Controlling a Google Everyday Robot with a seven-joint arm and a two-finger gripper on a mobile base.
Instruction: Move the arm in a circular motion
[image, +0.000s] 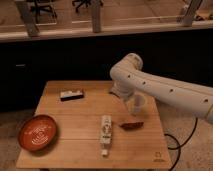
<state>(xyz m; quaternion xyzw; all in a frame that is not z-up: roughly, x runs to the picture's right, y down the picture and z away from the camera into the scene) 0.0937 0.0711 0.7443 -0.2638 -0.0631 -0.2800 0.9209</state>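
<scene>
The large glossy white arm (165, 90) reaches in from the right edge, bends at a bulbous joint (127, 70) over the table's back right, and turns downward. The gripper (136, 106) hangs from it well above the wooden table (80, 150), right of centre. It holds nothing that I can make out. A small reddish-brown item (131, 125) lies on the table just in front of the gripper.
A white bottle (105, 131) lies on its side at the table's middle. An orange-red bowl (37, 132) sits at the front left. A small black-and-white box (71, 94) lies at the back left. A dark counter wall stands behind, and a cable runs on the floor at the right.
</scene>
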